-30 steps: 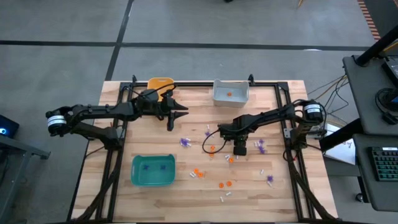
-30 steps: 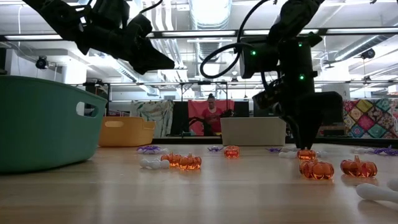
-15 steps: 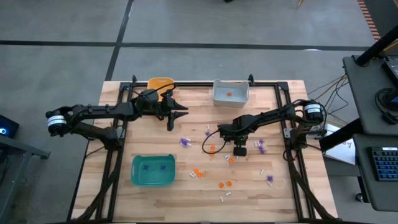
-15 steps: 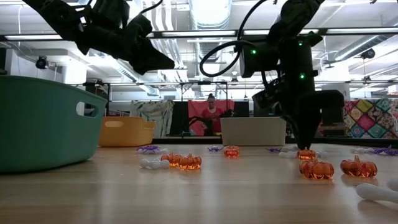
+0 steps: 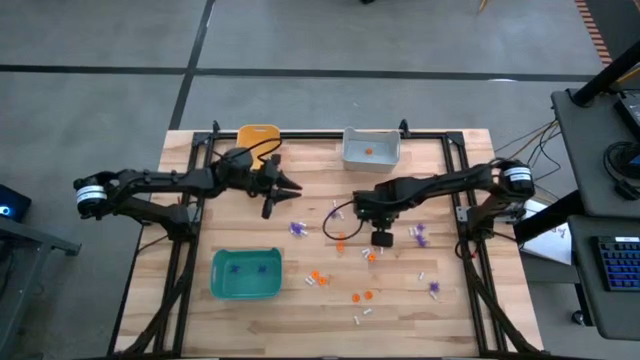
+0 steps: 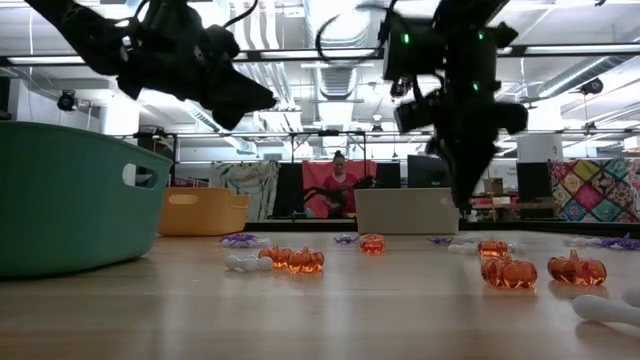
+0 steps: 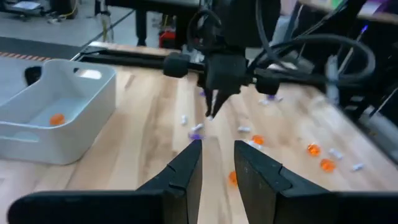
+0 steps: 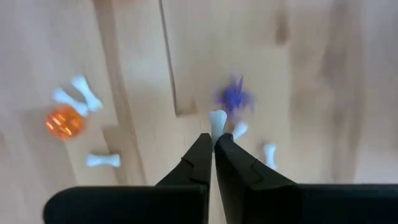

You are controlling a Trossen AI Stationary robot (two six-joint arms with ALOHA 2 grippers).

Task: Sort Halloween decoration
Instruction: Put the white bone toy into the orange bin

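In the right end effector, a white bone trinket.

orange pumpkins on table | teal bin (near side) | right gripper raised

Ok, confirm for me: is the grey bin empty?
No: the high view shows one orange trinket lying inside the grey bin.

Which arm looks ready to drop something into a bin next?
The right. Its gripper is shut on a small white bone-shaped trinket, lifted above the wooden table. The left gripper hangs empty near the orange-yellow plastic bin.
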